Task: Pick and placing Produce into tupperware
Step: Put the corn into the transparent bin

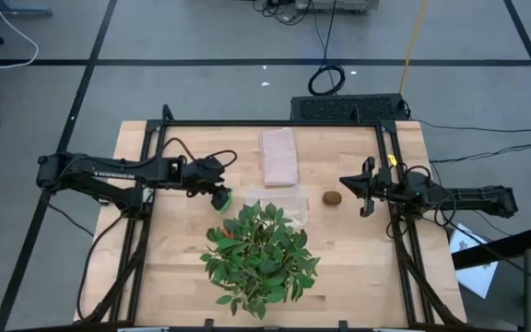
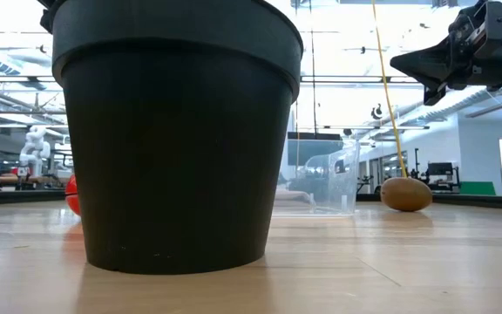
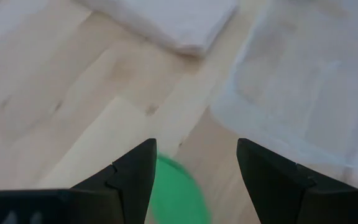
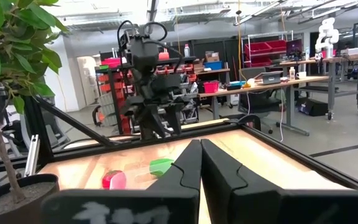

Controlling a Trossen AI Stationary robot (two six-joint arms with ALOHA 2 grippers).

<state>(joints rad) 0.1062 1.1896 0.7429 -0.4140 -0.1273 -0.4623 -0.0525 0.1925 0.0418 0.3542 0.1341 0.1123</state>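
Pale wooden worktop carries the clear tupperware, and beside it my left claw hangs partly open over the green oval, gripping nothing, ready to pinch it.

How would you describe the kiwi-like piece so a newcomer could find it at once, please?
Start at the big leafy plant, then the clear tupperware beyond it. The brown kiwi-like ball lies alone between that tub and the right hand; it is the only brown, fuzzy piece.
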